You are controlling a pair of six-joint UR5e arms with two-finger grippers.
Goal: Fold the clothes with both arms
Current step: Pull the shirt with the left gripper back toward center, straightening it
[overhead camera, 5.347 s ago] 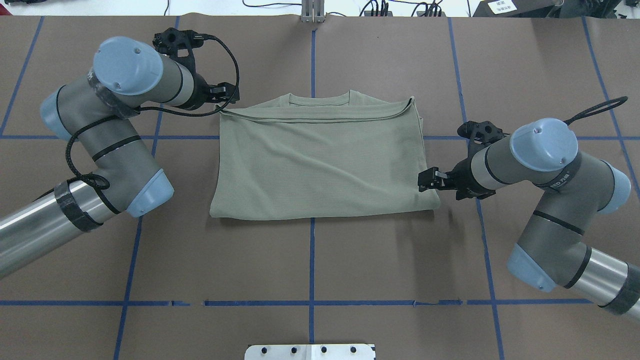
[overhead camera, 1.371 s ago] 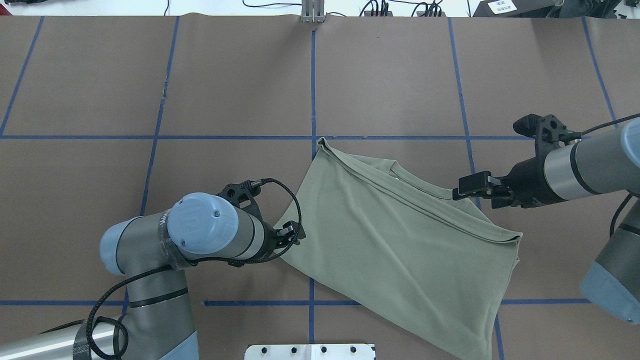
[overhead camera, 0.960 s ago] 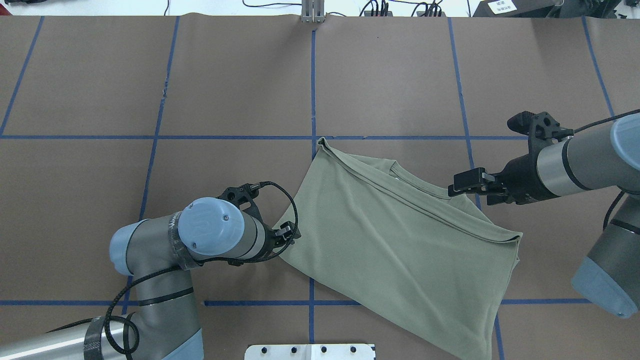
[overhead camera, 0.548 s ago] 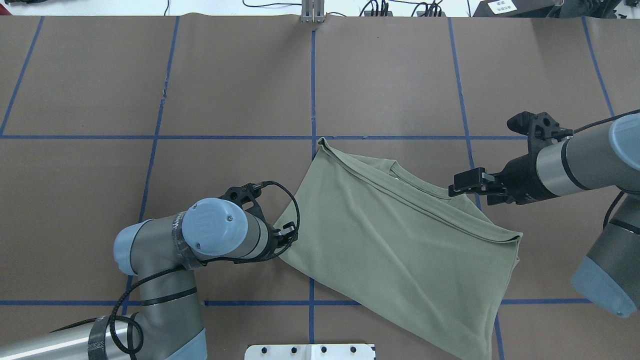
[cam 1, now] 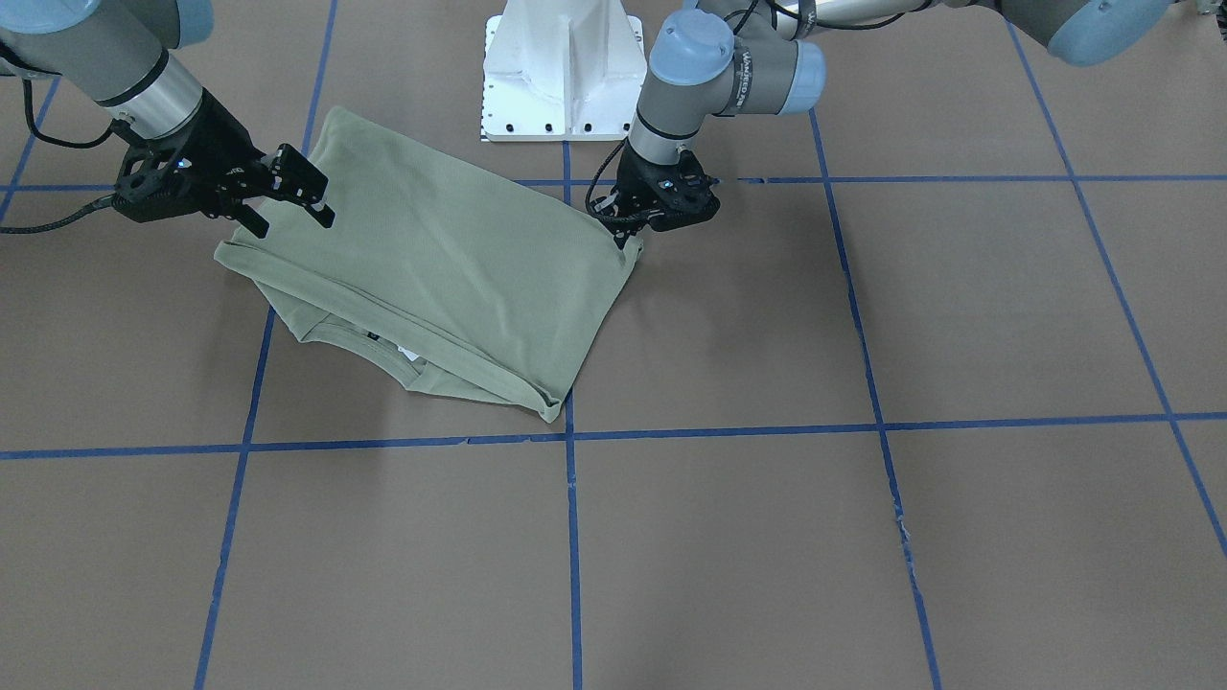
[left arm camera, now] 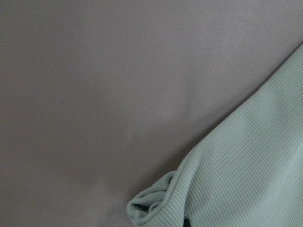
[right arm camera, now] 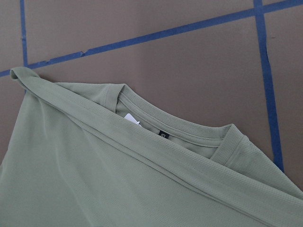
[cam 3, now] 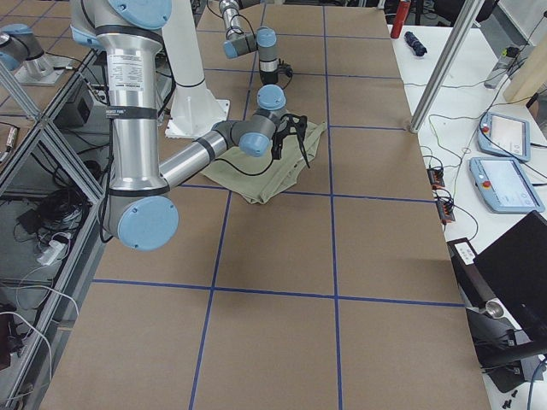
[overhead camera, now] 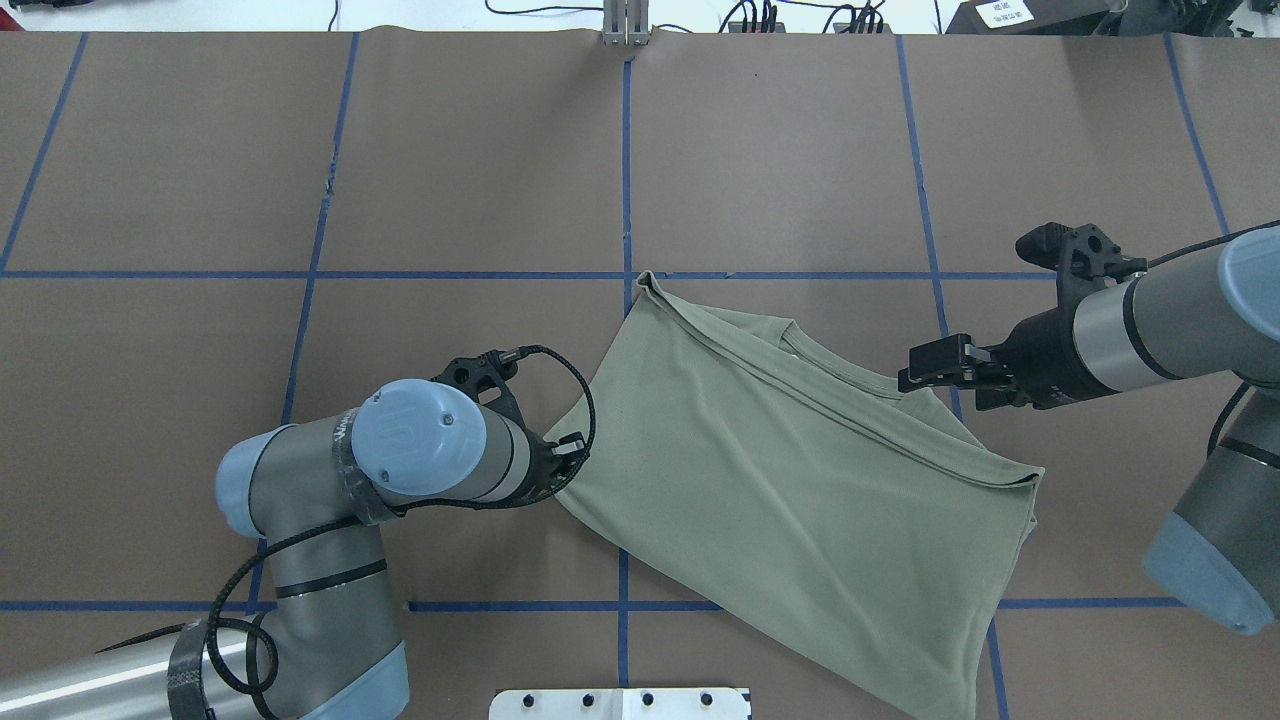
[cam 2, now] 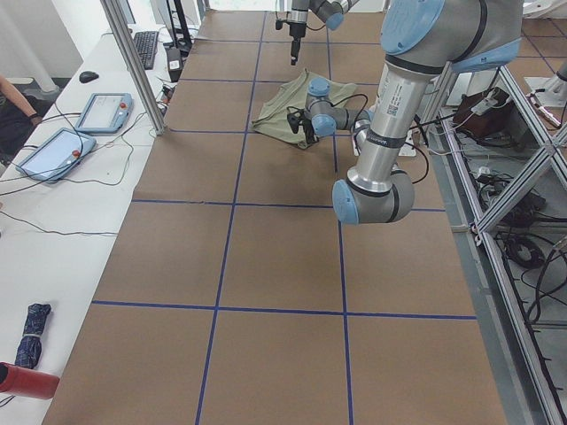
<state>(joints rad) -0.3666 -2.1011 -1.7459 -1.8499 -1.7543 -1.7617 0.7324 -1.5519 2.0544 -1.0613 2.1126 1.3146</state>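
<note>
Shirt (overhead camera: 800, 480) lay skewed near the tabletop's (overhead camera: 450, 150) robot-side edge, long axis diagonal; left end effector (cam 1: 628, 230) pinched its nearer corner. Right end effector (overhead camera: 908, 378), jaws spread and empty, hovered beside the collar (right arm camera: 189, 135).

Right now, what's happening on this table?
Two arms are partway through folding a green shirt, which lies folded over and skewed on the brown table. The left tool is shut on one corner of the shirt. The right tool hovers open over the opposite edge, holding nothing.
</note>
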